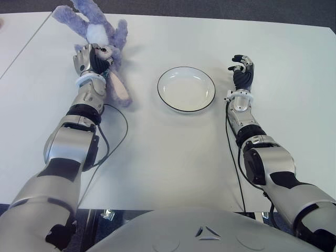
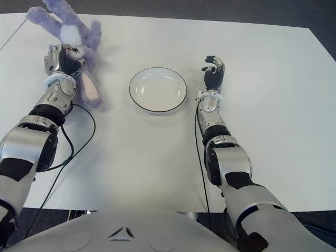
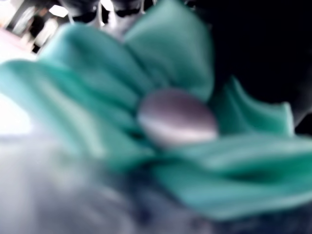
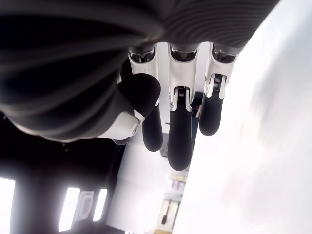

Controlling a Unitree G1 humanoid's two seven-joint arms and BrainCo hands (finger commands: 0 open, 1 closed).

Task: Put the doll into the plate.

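left hand [image 1: 90, 59] at upper left of frame grips the doll [image 1: 100, 37] on the desk [image 1: 173, 152]. plate [image 1: 186, 88] sits centre. right hand [image 1: 242, 68] relaxed, holding nothing. risk: limp limbs may drape over the rim.

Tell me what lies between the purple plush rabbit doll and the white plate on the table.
Only bare white table lies between the purple plush rabbit doll and the round white plate, as the left eye view shows.

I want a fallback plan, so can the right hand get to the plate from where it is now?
Probably yes: the right hand shows just right of the plate, holding nothing, with bare table between. The left hand is on the doll.
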